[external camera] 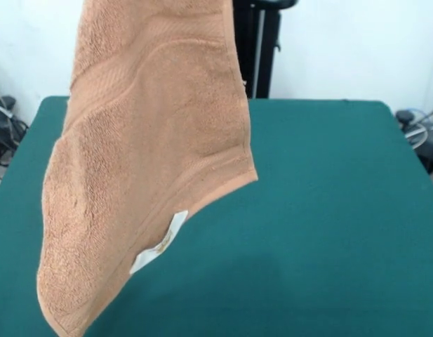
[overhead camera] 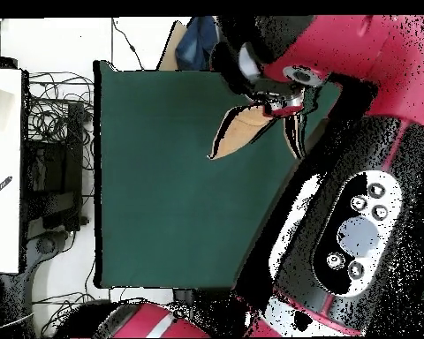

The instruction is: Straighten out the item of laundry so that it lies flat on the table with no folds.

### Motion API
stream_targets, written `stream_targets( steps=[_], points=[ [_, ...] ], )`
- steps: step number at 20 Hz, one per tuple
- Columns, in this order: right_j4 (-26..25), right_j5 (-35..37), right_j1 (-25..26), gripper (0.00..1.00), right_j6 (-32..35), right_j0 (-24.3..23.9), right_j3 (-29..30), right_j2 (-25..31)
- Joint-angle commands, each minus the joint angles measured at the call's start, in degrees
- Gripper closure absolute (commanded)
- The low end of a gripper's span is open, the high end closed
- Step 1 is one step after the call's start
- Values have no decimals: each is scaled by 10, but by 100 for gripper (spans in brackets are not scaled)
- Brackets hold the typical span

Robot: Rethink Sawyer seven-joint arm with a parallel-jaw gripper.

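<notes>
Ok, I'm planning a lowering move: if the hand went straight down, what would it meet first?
Likely the towel hanging under it, then the green table; nothing else shows below, though depth is unclear.

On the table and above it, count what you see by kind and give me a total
Towel, orange-tan, hanging in the air: 1
White label on the towel: 1
Green table: 1
Robot arm, red and black: 1
Total: 4

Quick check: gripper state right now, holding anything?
Gripper: shut on the towel, which hangs lifted above the table.
</notes>
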Motion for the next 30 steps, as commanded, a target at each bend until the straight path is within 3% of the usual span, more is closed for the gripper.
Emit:
stream_targets(
  steps=[1, 20, 30],
  points=[
    [6, -58, 10, 100, 167, 37, 116, 14],
    [22, -38, 10, 100, 173, 40, 108, 5],
    [4, -25, 13, 100, 196, 77, 102, -19]
  ],
)
